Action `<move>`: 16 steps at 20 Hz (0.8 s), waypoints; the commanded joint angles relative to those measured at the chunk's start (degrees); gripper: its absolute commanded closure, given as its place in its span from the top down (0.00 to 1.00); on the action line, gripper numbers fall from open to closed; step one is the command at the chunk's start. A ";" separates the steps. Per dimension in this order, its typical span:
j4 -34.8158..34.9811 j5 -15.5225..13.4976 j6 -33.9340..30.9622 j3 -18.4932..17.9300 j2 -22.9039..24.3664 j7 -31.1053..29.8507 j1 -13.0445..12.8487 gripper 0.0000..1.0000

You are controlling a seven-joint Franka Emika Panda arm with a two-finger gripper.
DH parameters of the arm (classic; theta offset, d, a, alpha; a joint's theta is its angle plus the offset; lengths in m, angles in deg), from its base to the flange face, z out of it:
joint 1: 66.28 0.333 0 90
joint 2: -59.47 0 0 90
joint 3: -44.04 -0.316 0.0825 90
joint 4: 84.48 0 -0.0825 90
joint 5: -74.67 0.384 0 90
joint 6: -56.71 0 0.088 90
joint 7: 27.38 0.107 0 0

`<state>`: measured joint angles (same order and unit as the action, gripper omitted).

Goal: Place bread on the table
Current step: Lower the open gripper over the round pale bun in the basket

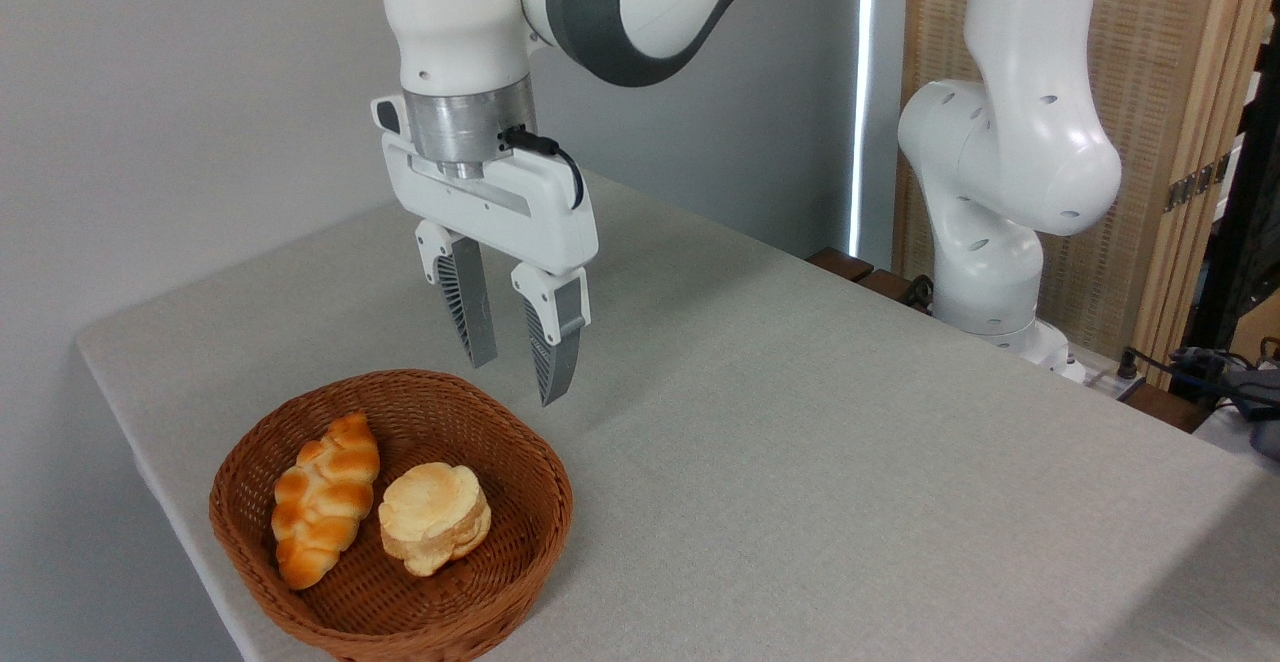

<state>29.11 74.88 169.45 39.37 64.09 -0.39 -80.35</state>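
While the gripper hangs above the far rim of the wicker basket, the bread sits inside that basket, lower in the picture and a little to the left of the fingertips. That offset is what the coming move turns on: by my reading the gripper must travel toward the camera, slightly left, and down.

Gripper state: fingers parted with a clear gap, nothing between them. Fingers point down, tilted a little. Judged by eye, the gap looks about wide enough for the bun, but I cannot confirm this from one view.

Bread: small, round, pale golden, flat toasted top facing up, lumpy layered sides. It has no marked long axis, so the closing direction of the fingers matters little for the bun itself.

Neighbour: a braided loaf, orange-brown and elongated, lies just beside the bread on its left, running from upper right to lower left. The two look touching or nearly so; I cannot tell which.

Judgement: the tight side is the left of the bun, where the loaf sits. A finger coming down there could strike or pinch the loaf. The basket wall to the right and front leaves more room.

Worktop: grey-beige cloth, open to the right of the basket, a plausible place for setting the bread down.

Task progress: grasp not yet made, bread in the basket.
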 commanded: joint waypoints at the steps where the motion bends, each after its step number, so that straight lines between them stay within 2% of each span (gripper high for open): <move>1: -0.91 -0.91 0.10 -0.86 -0.40 1.83 -0.44 1.00; 9: -0.82 -0.65 14.15 -1.04 -4.35 3.85 -0.26 1.00; 16: -0.82 -0.12 21.64 -2.53 -8.22 3.85 -0.17 1.00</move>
<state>29.09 74.89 189.17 38.67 57.20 1.96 -80.07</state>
